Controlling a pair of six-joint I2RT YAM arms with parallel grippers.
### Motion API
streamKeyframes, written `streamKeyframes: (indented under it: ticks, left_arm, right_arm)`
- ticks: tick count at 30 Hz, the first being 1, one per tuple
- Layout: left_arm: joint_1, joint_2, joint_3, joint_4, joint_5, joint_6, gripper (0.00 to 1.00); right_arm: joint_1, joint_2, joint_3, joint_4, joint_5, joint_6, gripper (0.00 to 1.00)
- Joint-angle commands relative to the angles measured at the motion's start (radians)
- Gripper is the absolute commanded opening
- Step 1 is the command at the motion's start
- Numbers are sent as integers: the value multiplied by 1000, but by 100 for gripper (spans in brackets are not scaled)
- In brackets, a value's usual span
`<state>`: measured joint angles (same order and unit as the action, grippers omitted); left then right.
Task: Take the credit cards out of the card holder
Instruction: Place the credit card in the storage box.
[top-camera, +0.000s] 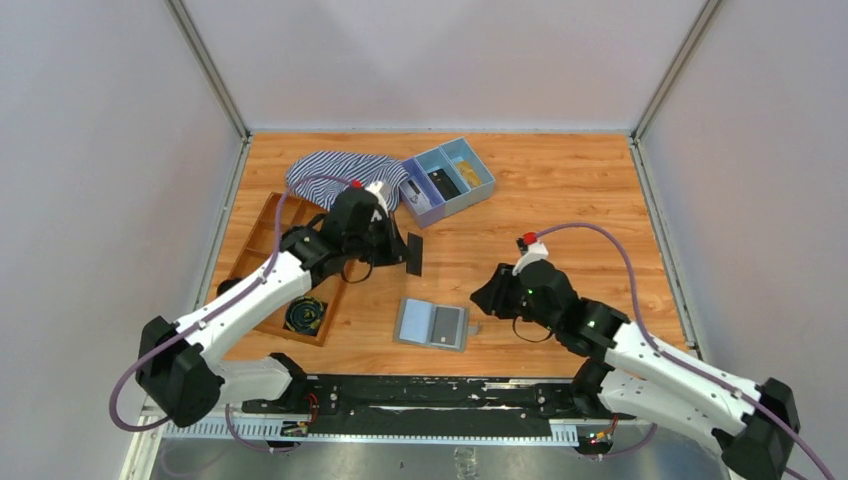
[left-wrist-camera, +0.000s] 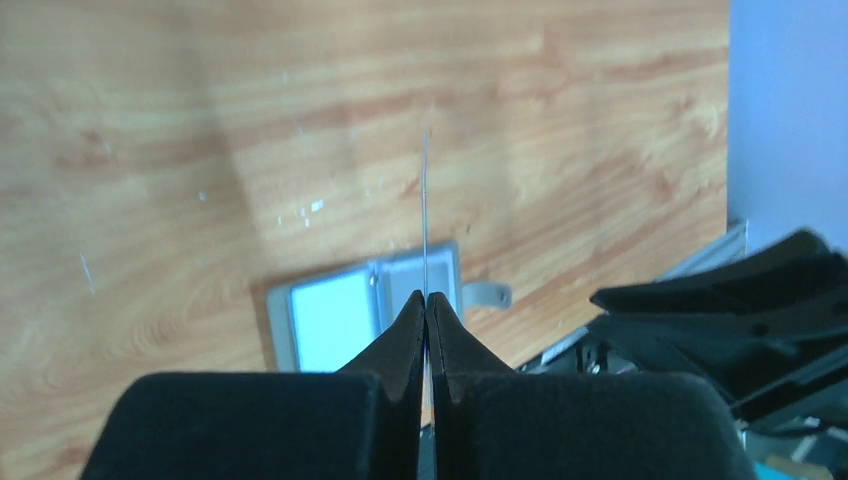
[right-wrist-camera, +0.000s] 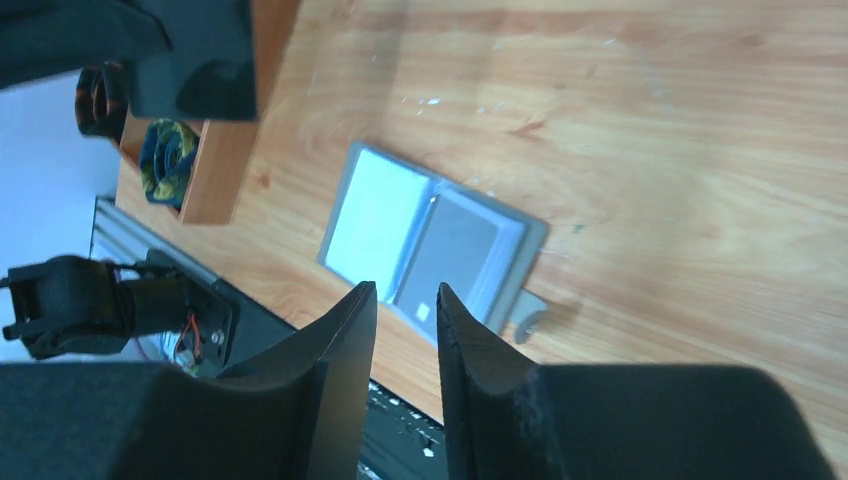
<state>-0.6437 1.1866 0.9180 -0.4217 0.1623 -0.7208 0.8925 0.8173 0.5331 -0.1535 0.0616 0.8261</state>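
Observation:
The card holder (top-camera: 412, 322) lies open near the front edge, pale blue-grey inside, its snap tab (top-camera: 474, 327) to the right. A grey credit card (top-camera: 449, 322) lies on its right half. My left gripper (top-camera: 403, 249) is above the table behind the holder, shut on a dark credit card (top-camera: 415, 255) held on edge. In the left wrist view that card (left-wrist-camera: 426, 215) is a thin line above the closed gripper (left-wrist-camera: 427, 297), with the holder (left-wrist-camera: 330, 318) below. My right gripper (top-camera: 488, 297) is open and empty, just right of the holder (right-wrist-camera: 372, 215). The grey card (right-wrist-camera: 455, 250) also shows beyond that gripper (right-wrist-camera: 407, 292).
A blue three-compartment tray (top-camera: 480, 189) with small items stands at the back. A striped cloth (top-camera: 335, 170) lies beside it. A wooden tray (top-camera: 262, 232) at the left holds a coiled item (top-camera: 303, 314). The black rail (top-camera: 420, 393) runs along the front edge.

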Motion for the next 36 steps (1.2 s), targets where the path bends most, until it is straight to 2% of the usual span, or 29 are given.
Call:
streamKeyframes:
  ticks: [1, 4, 9, 19, 27, 36]
  left_arm:
    - [36, 100, 188, -87, -127, 36, 0]
    - [61, 211, 355, -82, -155, 32, 0]
    - [64, 482, 717, -258, -289, 94, 0]
    - [78, 842, 1143, -304, -352, 108, 0]
    - [81, 1086, 1352, -303, -379, 40, 0]
    - [81, 1186, 1354, -300, -430, -37, 0]
  right_arm:
    - [-28, -146, -5, -225, 186, -29, 34]
    - [-32, -204, 15, -311, 232, -48, 36]
    - [-33, -242, 43, -422, 263, -59, 36]
    - [-35, -251, 58, -494, 275, -48, 36]
    - [-36, -245, 62, -532, 278, -35, 37]
    - [-35, -218, 74, -537, 274, -40, 37]
